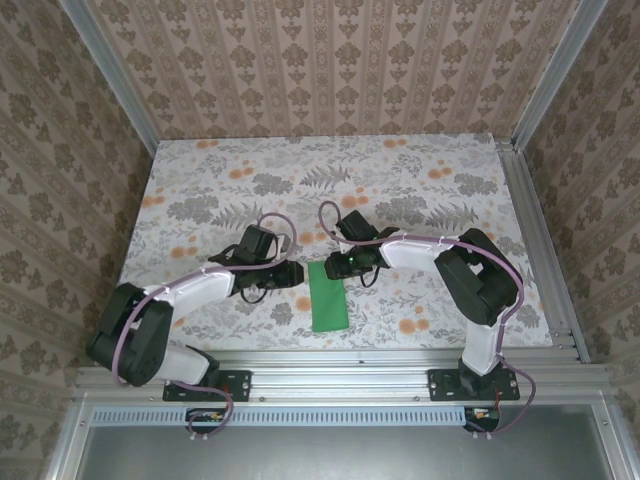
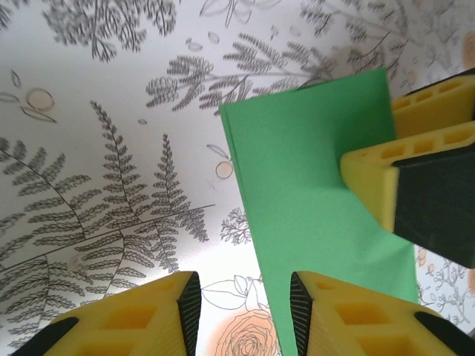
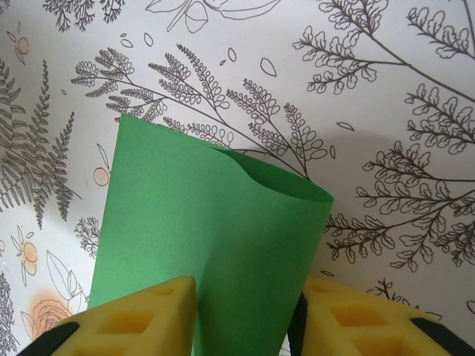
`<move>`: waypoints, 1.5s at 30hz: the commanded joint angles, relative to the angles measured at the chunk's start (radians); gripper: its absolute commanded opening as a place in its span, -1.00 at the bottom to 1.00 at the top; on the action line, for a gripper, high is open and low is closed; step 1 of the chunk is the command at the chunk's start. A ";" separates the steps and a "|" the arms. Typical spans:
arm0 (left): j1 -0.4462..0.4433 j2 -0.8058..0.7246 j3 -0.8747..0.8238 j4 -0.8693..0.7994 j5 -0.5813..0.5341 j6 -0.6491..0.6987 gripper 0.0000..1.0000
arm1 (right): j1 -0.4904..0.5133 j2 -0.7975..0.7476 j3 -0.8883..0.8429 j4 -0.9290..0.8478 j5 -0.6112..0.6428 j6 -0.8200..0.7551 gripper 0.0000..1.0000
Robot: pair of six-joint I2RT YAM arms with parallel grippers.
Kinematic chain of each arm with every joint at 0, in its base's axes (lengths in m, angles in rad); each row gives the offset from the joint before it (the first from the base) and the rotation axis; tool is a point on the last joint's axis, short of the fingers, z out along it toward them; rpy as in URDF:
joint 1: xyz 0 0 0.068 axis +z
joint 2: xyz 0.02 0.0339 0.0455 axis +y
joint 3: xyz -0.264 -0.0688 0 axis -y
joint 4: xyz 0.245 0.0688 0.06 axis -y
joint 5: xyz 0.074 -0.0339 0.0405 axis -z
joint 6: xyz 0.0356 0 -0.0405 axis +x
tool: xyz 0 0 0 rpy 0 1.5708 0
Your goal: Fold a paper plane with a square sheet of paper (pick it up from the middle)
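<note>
The square sheet of paper [image 1: 329, 297] is bright green and lies folded over into a narrow rectangle on the floral tabletop, between the two arms. My left gripper [image 1: 300, 273] is at its far left corner and stands open [image 2: 243, 297]; the paper's edge [image 2: 312, 185] runs under its right finger, and bare table shows in the gap. My right gripper [image 1: 338, 264] is over the sheet's far end and open [image 3: 249, 297]. The paper's upper layer [image 3: 223, 222] bulges up in a loose curl between its fingers. The right gripper's yellow fingers [image 2: 378, 185] rest on the paper.
Aluminium rails [image 1: 540, 250] frame the table on the right, with patterned walls at the back and on both sides. The arm bases [image 1: 210, 385] are bolted along the near edge. Bare floral tabletop [image 1: 300, 170] stretches behind the grippers.
</note>
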 commanded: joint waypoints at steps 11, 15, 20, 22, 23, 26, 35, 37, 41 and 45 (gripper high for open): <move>-0.006 -0.041 -0.009 -0.026 -0.025 -0.016 -0.21 | 0.011 0.032 0.027 -0.096 0.055 0.009 -0.17; -0.018 -0.029 -0.010 -0.009 -0.016 -0.020 -0.21 | 0.011 0.035 0.029 -0.098 0.057 0.019 -0.17; -0.037 -0.007 -0.009 0.013 -0.015 -0.027 -0.21 | 0.011 0.044 0.031 -0.095 0.054 0.031 -0.15; -0.043 0.003 -0.008 0.020 -0.015 -0.028 -0.22 | 0.011 0.046 0.031 -0.094 0.054 0.035 -0.15; -0.047 0.009 -0.006 0.022 -0.016 -0.028 -0.22 | 0.009 0.049 0.032 -0.096 0.057 0.038 -0.15; -0.056 0.026 -0.002 0.029 -0.014 -0.029 -0.22 | 0.009 0.053 0.033 -0.096 0.054 0.040 -0.15; -0.095 0.070 0.021 0.060 -0.013 -0.036 -0.25 | 0.001 0.061 0.029 -0.089 0.044 0.046 -0.14; -0.103 0.082 0.027 0.069 -0.011 -0.036 -0.26 | 0.000 0.062 0.031 -0.089 0.040 0.047 -0.15; -0.114 0.118 0.047 0.088 -0.007 -0.034 -0.28 | -0.003 0.063 0.032 -0.088 0.036 0.046 -0.15; -0.121 0.155 0.065 0.106 -0.001 -0.033 -0.30 | -0.006 0.061 0.028 -0.085 0.031 0.046 -0.16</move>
